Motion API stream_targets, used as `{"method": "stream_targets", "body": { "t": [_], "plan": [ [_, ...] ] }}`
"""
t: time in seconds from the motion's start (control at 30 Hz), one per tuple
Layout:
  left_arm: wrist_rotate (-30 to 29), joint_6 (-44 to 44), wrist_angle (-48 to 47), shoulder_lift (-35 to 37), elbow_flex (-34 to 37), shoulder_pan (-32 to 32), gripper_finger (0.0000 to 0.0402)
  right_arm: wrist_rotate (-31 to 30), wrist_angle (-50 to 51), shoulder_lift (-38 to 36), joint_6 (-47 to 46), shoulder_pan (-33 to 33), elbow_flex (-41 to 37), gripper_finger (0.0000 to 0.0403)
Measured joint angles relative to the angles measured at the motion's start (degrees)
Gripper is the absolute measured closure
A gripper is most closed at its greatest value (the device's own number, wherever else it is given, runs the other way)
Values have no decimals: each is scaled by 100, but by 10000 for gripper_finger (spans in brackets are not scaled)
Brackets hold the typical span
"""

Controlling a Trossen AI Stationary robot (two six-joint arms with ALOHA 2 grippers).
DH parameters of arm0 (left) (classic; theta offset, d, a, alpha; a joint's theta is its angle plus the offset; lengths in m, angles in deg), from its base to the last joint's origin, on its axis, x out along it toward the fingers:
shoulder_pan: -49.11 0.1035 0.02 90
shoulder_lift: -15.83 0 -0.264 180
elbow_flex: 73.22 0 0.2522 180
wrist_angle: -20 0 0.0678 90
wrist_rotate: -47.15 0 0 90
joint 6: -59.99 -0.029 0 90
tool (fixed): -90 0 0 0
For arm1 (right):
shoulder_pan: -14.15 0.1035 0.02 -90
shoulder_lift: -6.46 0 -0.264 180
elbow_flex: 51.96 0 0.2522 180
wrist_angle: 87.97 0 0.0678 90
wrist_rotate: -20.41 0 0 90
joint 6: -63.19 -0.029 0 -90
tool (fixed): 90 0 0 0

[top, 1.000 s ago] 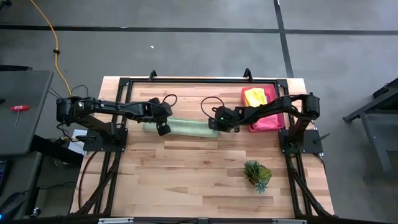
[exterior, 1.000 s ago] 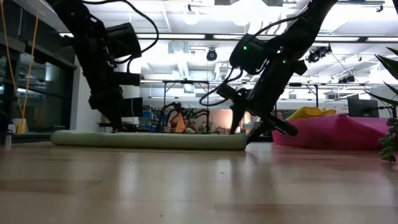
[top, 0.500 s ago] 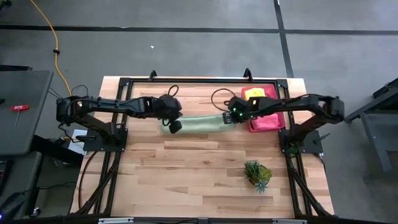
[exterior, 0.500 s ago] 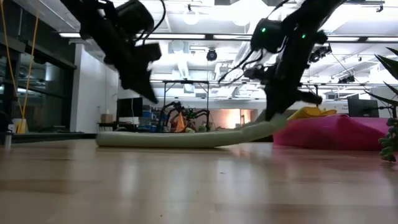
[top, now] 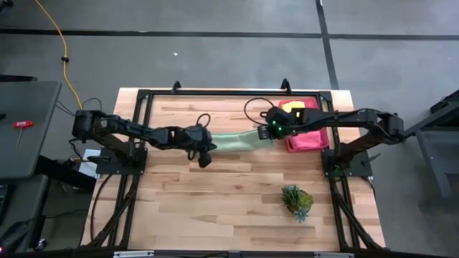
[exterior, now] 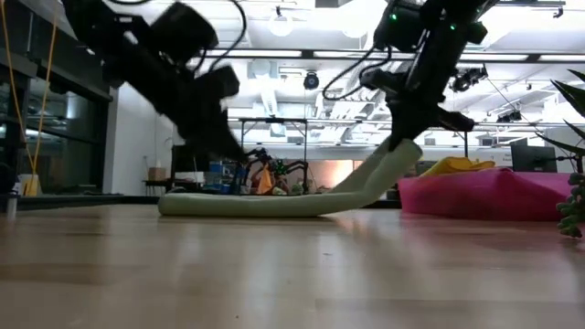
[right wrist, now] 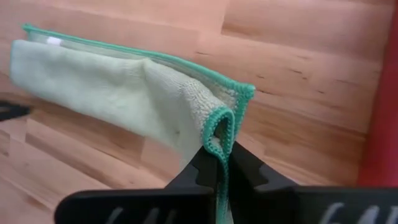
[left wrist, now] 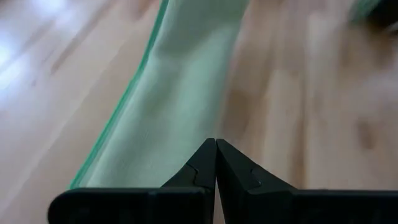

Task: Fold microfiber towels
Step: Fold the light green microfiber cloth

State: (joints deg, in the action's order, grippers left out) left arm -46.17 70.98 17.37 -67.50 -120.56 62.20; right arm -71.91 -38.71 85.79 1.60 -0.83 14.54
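A pale green microfiber towel [top: 237,141], folded into a long strip with a green hem, lies across the far middle of the table. Its left part [exterior: 256,203] rests on the wood. Its right end rises to my right gripper [top: 267,133], which is shut on it. My left gripper [top: 206,159] is shut and slants down just above the strip's left end [left wrist: 180,93]; the low view shows a gap between them. A yellow towel [top: 294,110] lies in the pink tray [top: 310,141]. My right gripper pinches the towel's right end at its hemmed, doubled-over corner [right wrist: 219,127] between the two fingers, taking several layers. The fingers come from above, slanting down. That end is lifted clear, and the strip slopes down from it [exterior: 375,174] onto the table.
The pink tray [exterior: 494,194] stands at the far right, close behind my right gripper. A small spiky green plant [top: 296,201] sits at the near right. Bare wood stretches across the near half of the table. A black frame rail [top: 229,92] runs along the far edge.
My right gripper has shut on the towel's right end, then risen and gone toward the tray. The strip has slid along the table to the right, its right end lifted. My left gripper has followed to the right and tipped from pointing down to slanting.
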Motion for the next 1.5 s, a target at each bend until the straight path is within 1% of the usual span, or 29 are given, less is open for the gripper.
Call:
{"method": "stream_targets", "body": {
  "t": [0.07, 0.17, 0.3, 0.4, 0.53, 0.77, 0.87, 1.0, 1.1, 1.23, 1.37, 1.5],
  "plan": [
    [-153, 56, -199, -73, 83, 38, 401, 1, 146, 0, 50, 0, 181, 402],
    [-309, 88, -216, -182, 128, 137, 401, 7, 478, -2, 198, 0, 421, 402],
    [-332, -67, -180, -329, 185, 322, 401, 68, 563, 53, 161, -2, 539, 402],
    [-288, -284, -181, -564, 192, 444, 401, 214, 283, 154, 11, 69, 547, 403],
    [-75, -400, 101, -1021, 192, 541, 401, 294, -138, 249, -159, 170, 547, 403],
    [132, -11, 1099, -1643, 168, 495, 401, 404, -620, 254, -459, 203, 623, 403],
    [138, 95, 1393, -1776, 124, 429, 401, 404, -943, 251, -548, 203, 730, 403],
    [138, 87, 1280, -1862, -117, 362, 401, 402, -1212, 251, -592, 202, 829, 403],
    [161, 88, 1211, -1939, -333, 334, 402, 384, -1227, 298, -608, 201, 840, 403],
    [134, 48, 1229, -1930, -598, 334, 402, 464, -1491, 544, -703, 248, 840, 403],
    [93, -100, 1072, -1930, -790, 334, 402, 682, -2128, 834, -762, 394, 838, 403],
    [49, -100, 899, -1921, -869, 334, 402, 729, -2305, 953, -882, 476, 836, 403]
  ]
}}
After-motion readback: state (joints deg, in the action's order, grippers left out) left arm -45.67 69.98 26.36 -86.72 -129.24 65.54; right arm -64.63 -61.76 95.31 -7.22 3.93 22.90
